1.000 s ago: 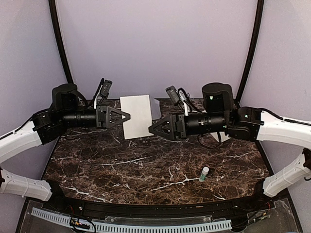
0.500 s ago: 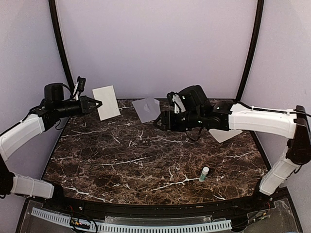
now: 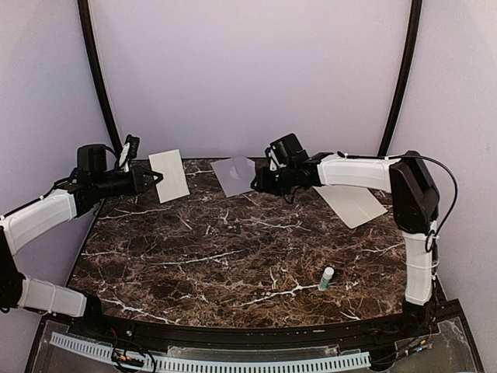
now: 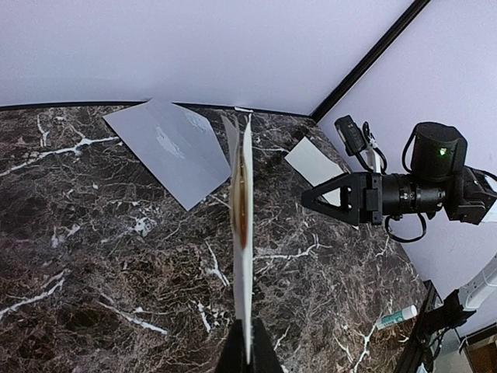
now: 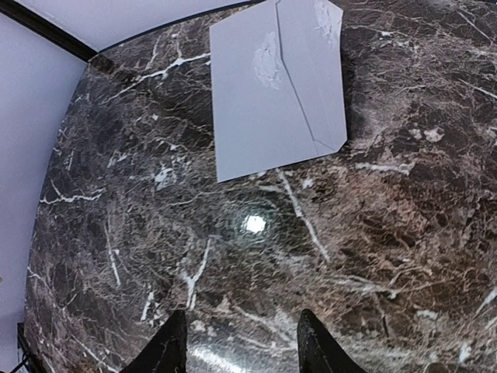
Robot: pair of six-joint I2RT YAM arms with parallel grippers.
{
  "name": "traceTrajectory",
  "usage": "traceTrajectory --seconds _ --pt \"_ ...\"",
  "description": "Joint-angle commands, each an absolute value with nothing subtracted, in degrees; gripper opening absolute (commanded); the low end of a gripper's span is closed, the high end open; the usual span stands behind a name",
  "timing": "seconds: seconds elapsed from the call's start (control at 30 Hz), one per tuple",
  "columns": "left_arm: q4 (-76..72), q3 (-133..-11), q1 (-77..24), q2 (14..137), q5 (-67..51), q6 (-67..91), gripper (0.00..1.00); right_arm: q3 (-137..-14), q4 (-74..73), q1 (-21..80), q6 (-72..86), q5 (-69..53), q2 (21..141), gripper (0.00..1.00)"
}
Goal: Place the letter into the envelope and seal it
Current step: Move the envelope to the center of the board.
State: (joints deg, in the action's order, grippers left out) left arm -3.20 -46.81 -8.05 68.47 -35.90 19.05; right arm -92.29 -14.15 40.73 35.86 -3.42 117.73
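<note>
The letter (image 3: pixel 169 176) is at the left of the overhead view, lifted off the marble table (image 3: pixel 233 256) as a folded cream panel that stands upright near the rear left corner. The left gripper (image 3: pixel 158 179) has it by its left edge, with the jaws closed tight on the paper. In the left wrist view the letter (image 4: pixel 243 233) shows edge-on as a thin pale strip running up the middle of the frame. It is pinched at the bottom between the dark fingertips (image 4: pixel 233 359).

To the right, at upper centre of the overhead view, the grey envelope (image 3: pixel 234 176) lies flat on the marble near the back edge, well apart from the letter. The right wrist view has the envelope (image 5: pixel 272 85) in its upper part, with a flap seam running down its right side and two shiny patches on its face.

Just right of the envelope is the right gripper (image 3: pixel 255 182), at the end of its outstretched arm and pointing left. Its fingers (image 5: pixel 167 346) are partly spread, with only bare marble between them, so it holds nothing and does not touch the envelope.

Further right a white sheet (image 3: pixel 351 203) lies flat on the table. Toward the lower right a glue stick (image 3: pixel 327 277) lies on the marble, away from everything else.
</note>
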Motion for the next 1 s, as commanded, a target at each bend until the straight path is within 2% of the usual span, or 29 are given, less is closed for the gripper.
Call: traceTrajectory --seconds 0.0,0.47,0.97 --pt "-3.03 -47.12 -7.47 67.28 -31.84 16.37 0.00 -98.96 -13.82 37.89 33.58 -4.82 123.53 0.44" --pt "-1.42 -47.49 -7.04 68.01 -29.46 15.03 0.00 -116.48 -16.02 34.17 31.48 -8.38 140.83 0.40" --pt "-1.36 -47.90 -6.52 69.12 -30.38 15.46 0.00 -125.38 -16.77 33.23 33.57 -7.45 148.68 0.35"
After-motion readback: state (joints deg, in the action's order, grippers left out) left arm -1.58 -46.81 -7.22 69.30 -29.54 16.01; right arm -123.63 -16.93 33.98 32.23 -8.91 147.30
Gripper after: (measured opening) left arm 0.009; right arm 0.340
